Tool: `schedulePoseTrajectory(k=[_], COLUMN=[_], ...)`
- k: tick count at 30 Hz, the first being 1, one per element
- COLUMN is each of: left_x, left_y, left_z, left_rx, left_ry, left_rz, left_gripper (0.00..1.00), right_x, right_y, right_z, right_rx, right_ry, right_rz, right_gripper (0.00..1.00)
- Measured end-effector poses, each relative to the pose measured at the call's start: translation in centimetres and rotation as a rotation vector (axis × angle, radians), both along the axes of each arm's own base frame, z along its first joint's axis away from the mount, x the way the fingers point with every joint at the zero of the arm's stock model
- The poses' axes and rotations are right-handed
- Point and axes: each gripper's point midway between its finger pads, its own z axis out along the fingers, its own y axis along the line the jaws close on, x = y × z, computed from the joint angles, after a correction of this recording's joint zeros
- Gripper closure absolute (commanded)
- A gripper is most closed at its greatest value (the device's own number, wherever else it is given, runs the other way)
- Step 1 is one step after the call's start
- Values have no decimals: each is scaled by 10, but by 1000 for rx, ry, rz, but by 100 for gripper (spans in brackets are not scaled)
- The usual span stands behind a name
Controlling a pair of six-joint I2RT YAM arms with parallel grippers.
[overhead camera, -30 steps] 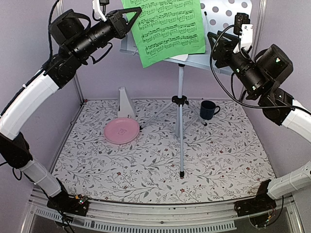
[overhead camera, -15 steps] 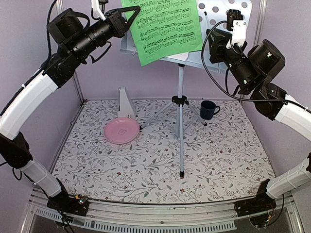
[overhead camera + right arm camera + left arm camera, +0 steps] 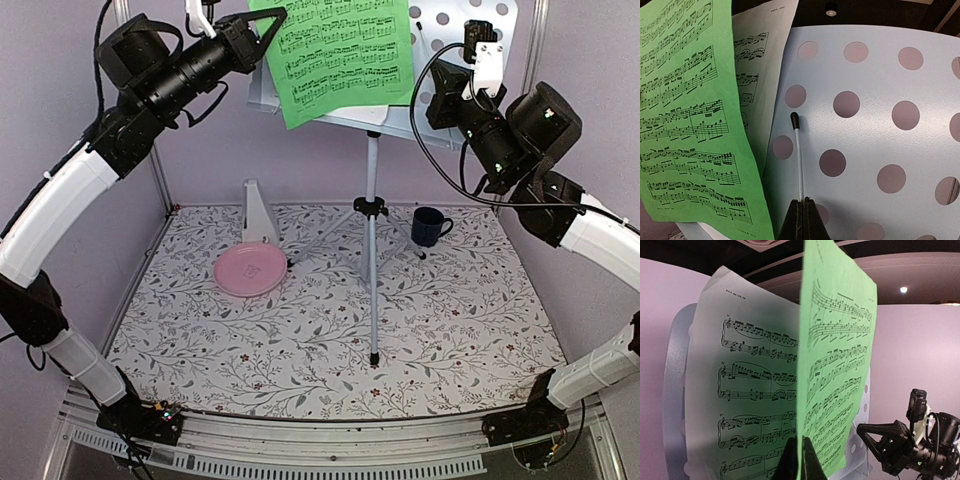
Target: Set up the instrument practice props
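In the top external view, the left gripper (image 3: 277,19) is seen at the upper left of the frame, closed on the left edge of the green music sheet (image 3: 345,50), which is held in front of the desk of the perforated music stand (image 3: 480,25) at top centre. The right gripper (image 3: 433,85) is raised to the stand's right half. The white metronome (image 3: 258,212) is found lower down, left of centre, behind the pink plate (image 3: 250,270); the dark blue mug (image 3: 430,226) is seen right of the tripod pole. In the left wrist view, the fingers are pressed together at the bottom centre with the green sheet's margin pinched between them, and the white music sheet (image 3: 750,390) is seen behind it, lying against the stand. In the right wrist view, the jaws are clamped at the bottom centre on a white stick (image 3: 799,165) with a black tip, held upright before the dotted desk. The paper is judged light, limp and easily creased or torn, so it is best taken by a margin and moved gently. The stand is judged top-heavy on its tripod and should not be pushed. The stick is thin and smooth and may pivot in the grip.
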Motion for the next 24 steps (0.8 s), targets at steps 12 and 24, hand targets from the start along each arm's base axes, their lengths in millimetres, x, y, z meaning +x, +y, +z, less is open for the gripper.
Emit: schedulePoseTrajectory(k=[12,24], left_x=[9,15], left_y=[-8,-11], left_z=[0,-5], left_rx=[4,14], left_ry=[-2,13], left_rz=[8,16], left_gripper=[100,100], right_x=[-3,-3], right_y=[-2,-5], right_z=[-1,-1], right_rx=[32,27], right_ry=[-46,-66], right_rz=[-4,-26], right_gripper=[100,80])
